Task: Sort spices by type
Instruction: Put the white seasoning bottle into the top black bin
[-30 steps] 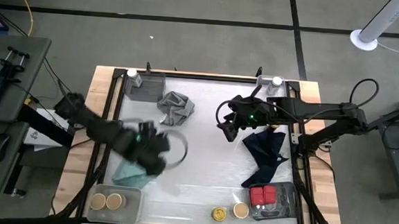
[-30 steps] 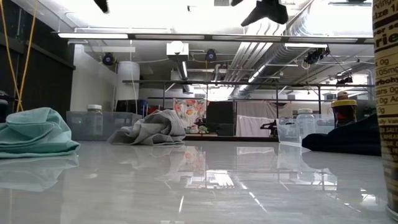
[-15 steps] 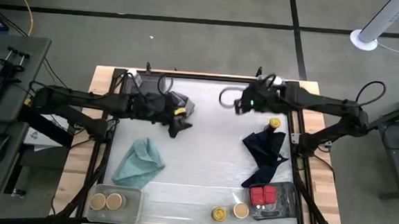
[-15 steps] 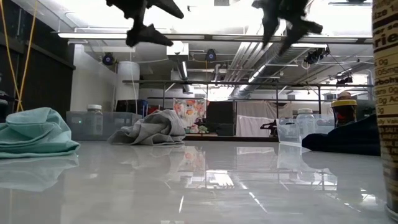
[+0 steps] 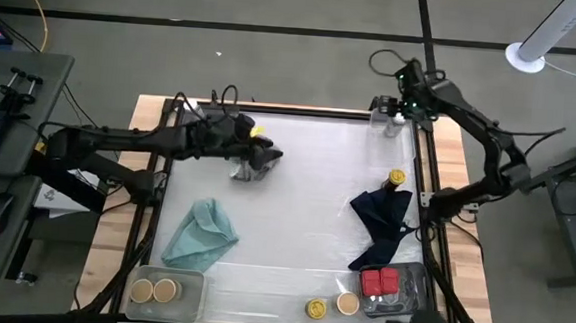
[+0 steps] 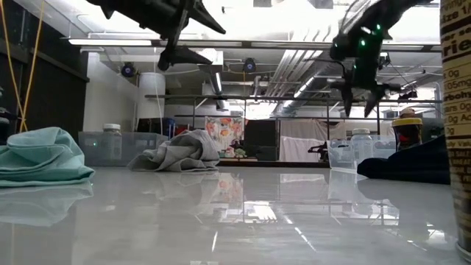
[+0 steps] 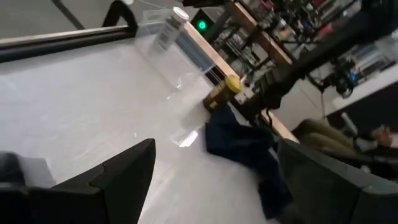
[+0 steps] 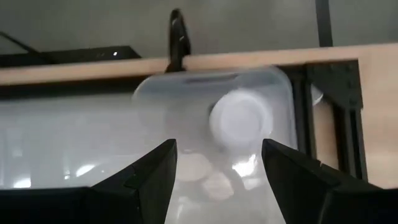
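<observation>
My left gripper [image 5: 265,158] hangs open above the crumpled grey cloth [image 5: 248,165], touching nothing; its wrist view looks across at a yellow-lidded jar [image 7: 224,93]. My right gripper [image 8: 217,180] is open above the far right clear tray [image 8: 211,93], which holds a white-lidded jar [image 8: 239,118]. The yellow-lidded jar [image 5: 396,178] stands at the far end of the navy cloth [image 5: 382,222]. Red tins [image 5: 380,281] lie in the near right tray. A yellow-lidded jar [image 5: 316,308] and a tan-lidded jar [image 5: 347,303] stand near the near edge. Two tan-lidded jars [image 5: 154,291] sit in the near left tray.
A teal cloth [image 5: 199,233] lies on the table's left half. A second clear tray [image 5: 206,118] stands in the far left corner, partly under the left arm. A black frame [image 5: 434,191] edges the white tabletop. The middle of the table [image 5: 304,233] is bare.
My left gripper has swung from over the teal cloth toward the far edge and now hangs over the grey cloth. My right gripper has travelled from mid-table toward the far right corner and now hangs over the clear tray there. No object has moved.
</observation>
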{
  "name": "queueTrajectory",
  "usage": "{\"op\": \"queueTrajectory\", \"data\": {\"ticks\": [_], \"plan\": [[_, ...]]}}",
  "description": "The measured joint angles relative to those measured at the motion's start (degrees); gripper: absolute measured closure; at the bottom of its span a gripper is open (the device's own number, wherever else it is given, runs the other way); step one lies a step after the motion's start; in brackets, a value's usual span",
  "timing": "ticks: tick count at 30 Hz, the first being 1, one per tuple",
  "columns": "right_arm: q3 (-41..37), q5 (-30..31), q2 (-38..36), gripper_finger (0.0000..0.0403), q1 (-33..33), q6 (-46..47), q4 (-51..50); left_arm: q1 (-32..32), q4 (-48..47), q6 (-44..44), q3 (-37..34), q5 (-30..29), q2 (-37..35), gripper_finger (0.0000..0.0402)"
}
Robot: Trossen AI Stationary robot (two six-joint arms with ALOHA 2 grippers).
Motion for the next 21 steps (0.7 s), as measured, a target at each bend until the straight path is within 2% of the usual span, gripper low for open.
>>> {"op": "queueTrajectory", "data": {"ticks": [3,8,13,21], "plan": [[-0.53,-0.56,1.93,0.0169,-4.11,-3.68,3.64,1.86,0.45,-0.73,0.02,0.81,0.0,0.0078],[0.43,-2.96,5.19,0.0169,-4.7,-6.59,6.54,4.91,2.8,1.78,0.02,1.59,-0.02,0.0078],[0.59,-3.96,8.44,0.0169,-4.66,-6.35,3.36,10.19,2.96,4.19,0.02,8.94,-0.15,0.0078],[2.66,1.45,7.07,0.0169,-1.95,-8.78,2.76,15.9,2.93,6.2,0.02,17.36,-0.37,0.0078]]}}
